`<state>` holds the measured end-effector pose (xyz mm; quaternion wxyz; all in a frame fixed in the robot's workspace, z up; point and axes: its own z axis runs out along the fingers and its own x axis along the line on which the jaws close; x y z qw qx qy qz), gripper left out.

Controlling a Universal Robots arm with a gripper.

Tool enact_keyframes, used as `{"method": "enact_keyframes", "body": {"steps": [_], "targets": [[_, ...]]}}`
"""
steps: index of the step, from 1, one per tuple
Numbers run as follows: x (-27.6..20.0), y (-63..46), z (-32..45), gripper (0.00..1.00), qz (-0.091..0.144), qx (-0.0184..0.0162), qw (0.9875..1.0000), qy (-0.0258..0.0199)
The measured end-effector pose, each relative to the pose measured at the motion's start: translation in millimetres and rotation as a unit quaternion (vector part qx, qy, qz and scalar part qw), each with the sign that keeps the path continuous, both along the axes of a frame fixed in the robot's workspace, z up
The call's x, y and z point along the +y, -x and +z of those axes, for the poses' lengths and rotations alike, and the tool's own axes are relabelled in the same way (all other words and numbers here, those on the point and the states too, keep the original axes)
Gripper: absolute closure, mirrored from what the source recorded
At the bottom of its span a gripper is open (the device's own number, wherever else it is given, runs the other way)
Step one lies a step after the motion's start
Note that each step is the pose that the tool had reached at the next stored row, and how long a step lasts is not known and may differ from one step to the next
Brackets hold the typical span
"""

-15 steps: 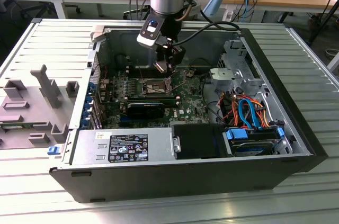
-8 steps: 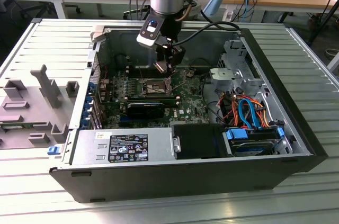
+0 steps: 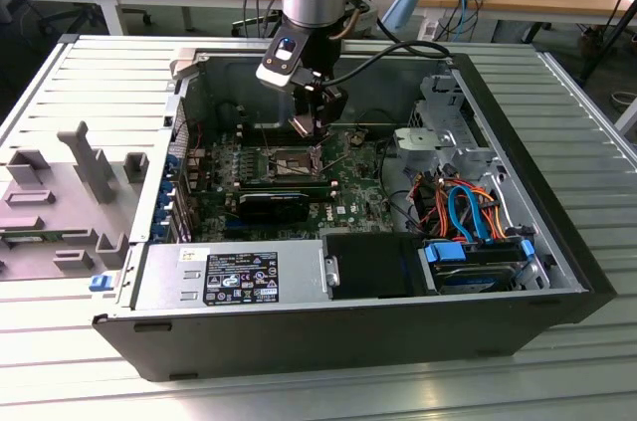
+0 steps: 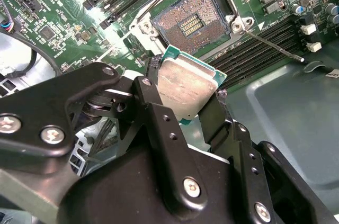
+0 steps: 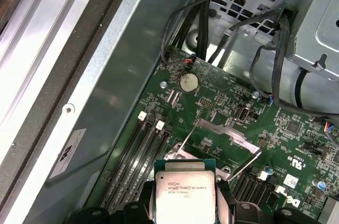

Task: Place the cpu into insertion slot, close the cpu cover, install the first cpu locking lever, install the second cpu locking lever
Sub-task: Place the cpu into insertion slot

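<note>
While the cpu point(image 4: 190, 83) is clamped by its edges in the gripper point(image 4: 183, 91), it hangs just above the insertion slot point(image 4: 190, 23), near one corner. Slot open, pins bare; cpu cover point(image 5: 225, 135) raised beside it. One locking lever point(image 4: 275, 48) lies out across the memory slots point(image 4: 254, 65). Drive cage point(image 3: 443, 132) on the exterior view's right of the slot

Two sides of the flat square silvery-topped cpu point(image 4: 186, 83) hide behind the clamping fingers of the black gripper point(image 4: 184, 103); the first wrist view's edge crops its gripper-side end.
</note>
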<state>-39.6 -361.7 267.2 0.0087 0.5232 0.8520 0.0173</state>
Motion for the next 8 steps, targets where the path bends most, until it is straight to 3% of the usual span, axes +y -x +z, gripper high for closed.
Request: {"method": "enact_keyframes", "body": {"steps": [8], "targets": [[0.0,0.0,-0.2,0.45,-0.005,0.0,1.0,0.0]]}}
